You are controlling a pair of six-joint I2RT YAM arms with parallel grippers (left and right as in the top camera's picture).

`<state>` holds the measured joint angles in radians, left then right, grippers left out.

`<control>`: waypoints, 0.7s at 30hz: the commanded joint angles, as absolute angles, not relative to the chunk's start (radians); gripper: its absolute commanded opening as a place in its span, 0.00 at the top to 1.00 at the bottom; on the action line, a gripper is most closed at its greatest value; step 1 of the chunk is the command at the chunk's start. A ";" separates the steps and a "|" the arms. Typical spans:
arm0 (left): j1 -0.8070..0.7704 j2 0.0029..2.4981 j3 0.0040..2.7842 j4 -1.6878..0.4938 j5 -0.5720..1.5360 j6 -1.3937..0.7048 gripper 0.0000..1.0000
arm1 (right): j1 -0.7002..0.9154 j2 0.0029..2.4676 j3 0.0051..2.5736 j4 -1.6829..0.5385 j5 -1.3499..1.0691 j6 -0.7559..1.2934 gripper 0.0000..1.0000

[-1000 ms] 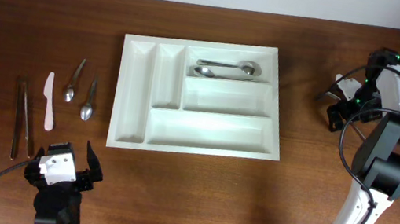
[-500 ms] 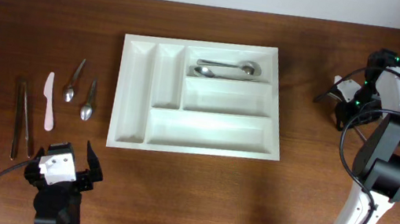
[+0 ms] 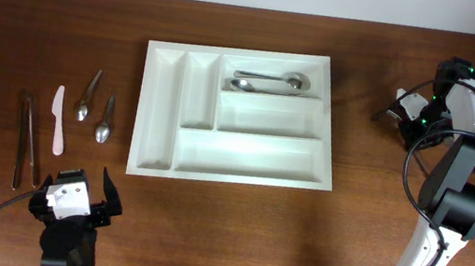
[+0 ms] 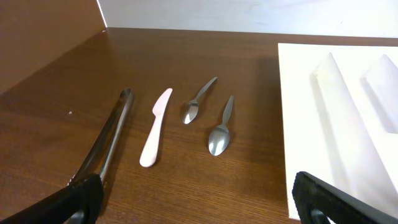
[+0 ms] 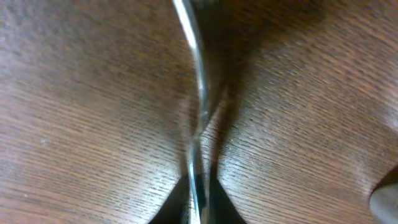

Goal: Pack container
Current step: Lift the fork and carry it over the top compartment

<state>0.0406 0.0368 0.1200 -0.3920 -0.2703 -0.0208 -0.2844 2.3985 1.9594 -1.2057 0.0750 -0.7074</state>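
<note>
The container (image 3: 169, 146), a big white cutlery tray, lies mid-table with two spoons (image 3: 269, 81) in its top right compartment. Its left edge shows in the left wrist view as the container (image 4: 298, 124). My right gripper (image 3: 407, 119) is low over the table to the right of the tray. In the right wrist view the right gripper (image 5: 198, 208) is shut on a thin shiny metal utensil handle (image 5: 198, 93) lying on the wood; its head is out of view. My left gripper (image 3: 77, 199) stands open near the front left, and in the left wrist view nothing lies between the left gripper (image 4: 199, 199) fingers.
Left of the tray lie two small spoons (image 4: 198, 102) (image 4: 221, 127), a pale pink knife (image 4: 155, 127) and long dark metal tongs (image 4: 106, 143). From above they show as spoons (image 3: 87, 96) (image 3: 105, 120), knife (image 3: 58, 120) and tongs (image 3: 26, 139).
My right gripper has gone from wide open to shut on the metal utensil handle, shifting slightly. The left arm and the cutlery on the left have not moved.
</note>
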 commanded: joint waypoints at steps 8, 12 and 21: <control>0.044 0.037 0.119 -0.398 -0.284 -0.030 0.01 | -0.277 2.443 1.954 -1.162 0.064 -0.567 0.96; 0.044 0.037 0.119 -0.398 -0.285 -0.030 0.01 | -0.259 2.441 2.043 -1.175 0.053 -0.400 0.96; 0.044 0.037 0.119 -0.398 -0.285 -0.030 0.01 | -0.129 2.441 2.352 -1.332 -0.087 0.018 0.96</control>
<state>0.0406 0.0368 0.1200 -0.3920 -0.2707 -0.0208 -0.1852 2.4493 2.2730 -1.3201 -0.0132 -0.2169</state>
